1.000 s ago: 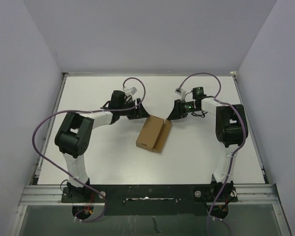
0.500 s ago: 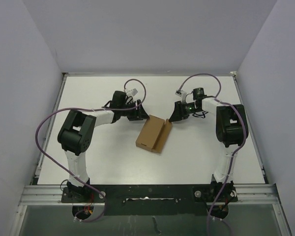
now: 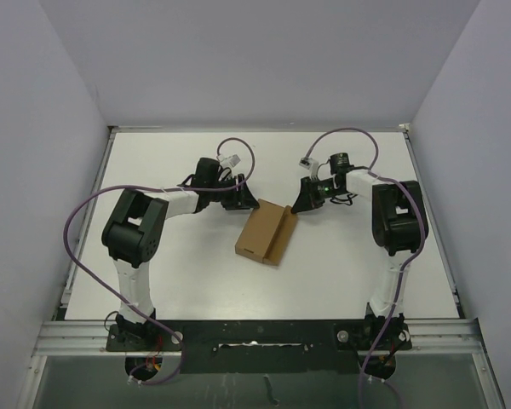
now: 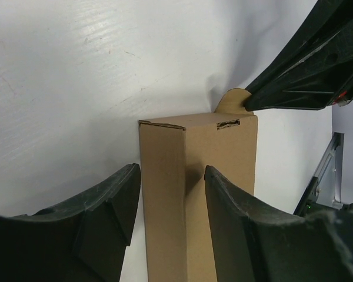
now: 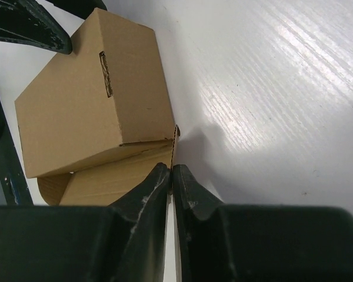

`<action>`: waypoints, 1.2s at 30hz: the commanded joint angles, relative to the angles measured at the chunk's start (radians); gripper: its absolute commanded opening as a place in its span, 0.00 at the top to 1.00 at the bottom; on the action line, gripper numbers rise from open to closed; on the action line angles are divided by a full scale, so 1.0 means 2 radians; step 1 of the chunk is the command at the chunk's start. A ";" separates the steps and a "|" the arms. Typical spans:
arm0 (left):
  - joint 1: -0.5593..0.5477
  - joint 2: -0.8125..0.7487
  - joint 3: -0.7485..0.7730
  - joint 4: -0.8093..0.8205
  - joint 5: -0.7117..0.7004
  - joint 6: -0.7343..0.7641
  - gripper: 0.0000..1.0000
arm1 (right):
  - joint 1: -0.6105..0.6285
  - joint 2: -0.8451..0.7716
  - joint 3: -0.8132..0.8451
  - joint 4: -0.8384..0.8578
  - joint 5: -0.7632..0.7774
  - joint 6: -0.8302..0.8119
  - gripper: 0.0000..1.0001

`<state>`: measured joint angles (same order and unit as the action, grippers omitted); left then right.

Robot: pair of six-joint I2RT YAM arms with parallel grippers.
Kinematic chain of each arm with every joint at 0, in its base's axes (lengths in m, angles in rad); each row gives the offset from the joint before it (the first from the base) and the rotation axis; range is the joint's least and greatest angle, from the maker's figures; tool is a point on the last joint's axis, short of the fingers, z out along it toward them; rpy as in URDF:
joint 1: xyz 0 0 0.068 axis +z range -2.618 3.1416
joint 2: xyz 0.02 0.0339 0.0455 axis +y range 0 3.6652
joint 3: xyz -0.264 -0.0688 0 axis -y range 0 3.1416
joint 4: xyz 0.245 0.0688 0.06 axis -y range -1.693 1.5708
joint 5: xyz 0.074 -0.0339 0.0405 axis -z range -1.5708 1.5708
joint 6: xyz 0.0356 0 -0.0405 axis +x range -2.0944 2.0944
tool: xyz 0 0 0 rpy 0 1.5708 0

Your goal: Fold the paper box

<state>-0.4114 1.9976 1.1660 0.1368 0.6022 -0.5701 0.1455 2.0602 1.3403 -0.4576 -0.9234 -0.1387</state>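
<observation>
Top external view: the paper box (image 3: 261,230) lies in the middle of the white desk (image 3: 187,281), a half-formed brown shell with one panel sloping down along its right side. The left tool (image 3: 241,198) sits at the box's upper-left corner and the right tool (image 3: 305,203) at its upper-right corner. Even at this size both sets of jaws can be made out.

In the left wrist view the left tool's jaws stand apart. One finger (image 4: 106,211) is just beside the box's left wall and the other is over its top face. Whether either pad presses the cardboard I cannot tell, and the frame's lower edge cuts off the box's near end. A rounded tab (image 4: 230,100) peeks out behind the far end, partly hidden by the right tool in the upper right.

In the right wrist view the right tool's jaws are together, clamped on the thin edge of a flap (image 5: 106,176) at lower centre. The dark fingers (image 5: 141,200) hide the flap's lower part.
</observation>
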 commanded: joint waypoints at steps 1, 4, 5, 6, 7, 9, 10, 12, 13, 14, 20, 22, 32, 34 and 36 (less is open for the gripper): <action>0.002 0.017 0.022 0.010 0.017 0.009 0.54 | 0.005 -0.025 0.002 -0.001 -0.005 -0.004 0.94; 0.002 0.017 0.021 0.010 0.019 0.010 0.57 | 0.011 -0.043 -0.011 0.004 0.006 -0.009 0.98; 0.002 0.017 0.021 0.010 0.019 0.010 0.58 | 0.015 -0.052 -0.018 0.008 0.012 -0.011 0.98; 0.002 0.018 0.020 0.010 0.019 0.010 0.59 | 0.017 -0.059 -0.025 0.013 0.017 -0.012 0.99; 0.002 0.018 0.019 0.010 0.019 0.010 0.59 | 0.019 -0.068 -0.034 0.021 0.021 -0.012 1.00; 0.002 0.018 0.018 0.009 0.019 0.010 0.62 | 0.026 -0.085 -0.052 0.038 0.031 -0.012 1.00; 0.002 0.019 0.017 0.008 0.019 0.010 0.63 | 0.029 -0.095 -0.064 0.047 0.037 -0.012 1.00; 0.002 0.020 0.015 0.008 0.019 0.010 0.63 | 0.035 -0.105 -0.078 0.057 0.047 -0.012 1.00; 0.002 0.020 0.013 0.008 0.030 0.010 0.63 | 0.039 -0.110 -0.082 0.059 0.057 -0.011 1.00; 0.002 0.020 0.013 0.008 0.033 0.009 0.63 | 0.041 -0.114 -0.087 0.063 0.063 -0.011 1.00; 0.003 0.008 0.003 0.021 0.055 0.005 0.57 | 0.051 -0.134 -0.107 0.077 0.098 -0.011 1.00; 0.003 0.004 -0.001 0.024 0.062 0.002 0.55 | 0.055 -0.142 -0.112 0.080 0.108 -0.016 1.00; 0.003 -0.027 -0.035 0.031 0.049 0.007 0.53 | 0.067 -0.156 -0.131 0.101 0.130 0.000 1.00; 0.003 -0.051 -0.041 0.023 0.032 0.025 0.51 | 0.066 -0.152 -0.129 0.096 0.128 0.005 1.00; 0.001 -0.079 -0.042 0.001 0.011 0.051 0.49 | 0.067 -0.150 -0.128 0.094 0.124 0.008 1.00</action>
<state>-0.4103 1.9839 1.0946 0.1673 0.6891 -0.5636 0.2733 1.7908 1.0767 -0.3099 -0.6716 -0.1421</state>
